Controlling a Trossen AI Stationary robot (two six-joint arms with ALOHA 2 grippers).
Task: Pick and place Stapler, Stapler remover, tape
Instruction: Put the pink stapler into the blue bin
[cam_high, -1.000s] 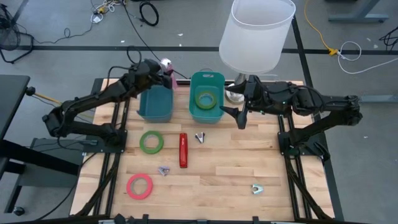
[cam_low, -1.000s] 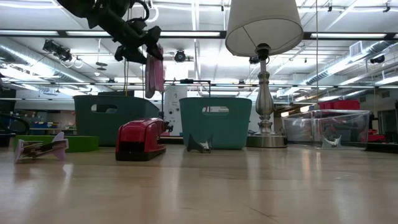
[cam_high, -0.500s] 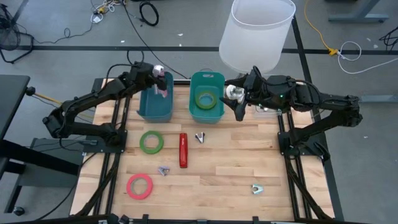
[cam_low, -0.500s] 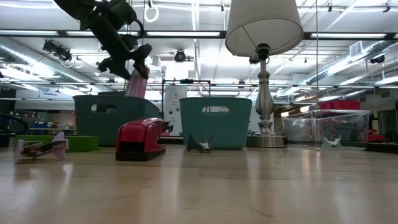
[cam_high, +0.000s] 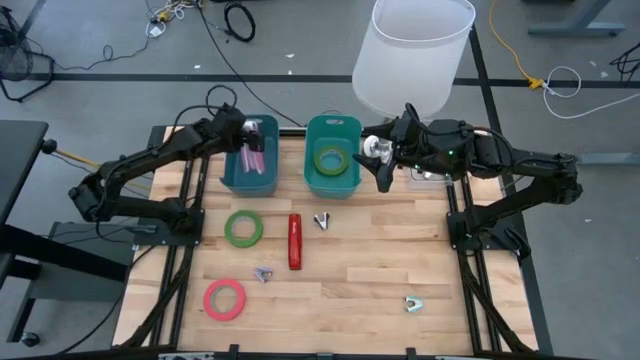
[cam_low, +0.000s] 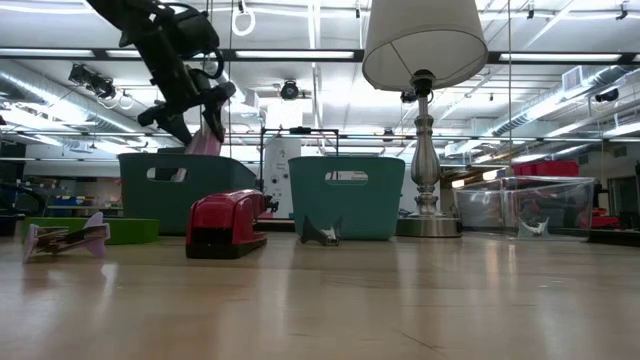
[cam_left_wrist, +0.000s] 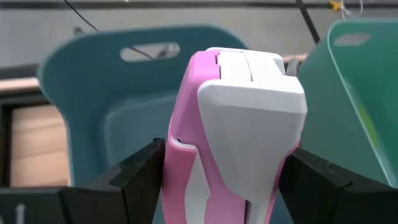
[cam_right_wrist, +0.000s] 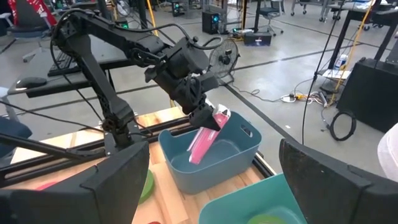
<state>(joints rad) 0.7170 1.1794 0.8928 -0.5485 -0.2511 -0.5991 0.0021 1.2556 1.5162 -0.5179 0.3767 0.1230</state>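
Observation:
A pink and white stapler (cam_high: 255, 152) slants down into the blue bin (cam_high: 240, 180) at the table's far left. My left gripper (cam_high: 248, 133) is shut on the stapler's upper end, above the bin's left part. Beside that bin stands a teal bin (cam_high: 345, 185) with a green tape roll (cam_high: 331, 158) in it. My right gripper (cam_high: 384, 172) hangs open at the teal bin's right side, holding nothing. On the table lie a red stapler (cam_high: 294, 241), a green tape roll (cam_high: 243, 228), a red tape roll (cam_high: 225, 298) and three stapler removers (cam_high: 321, 219). My left gripper pinches the pink stapler between its two fingers, one on each long side (cam_left_wrist: 177, 162) near the upper end. The fingers slant down from the table's left and far side. The stapler (cam_right_wrist: 204, 142) hangs tilted, its lower end below the bin's rim; whether it touches the floor I cannot tell.
A table lamp with a white shade (cam_high: 412, 50) stands at the far edge, right of the teal bin. Two more stapler removers (cam_high: 263, 273) (cam_high: 414, 303) lie toward the near edge. Bare wood shows on the table's right half.
My left gripper has sunk toward the blue bin and tipped its fingers downward, rolling as it went. The pink stapler, held throughout, has come from above the bin's far rim down into the bin and now slants there.

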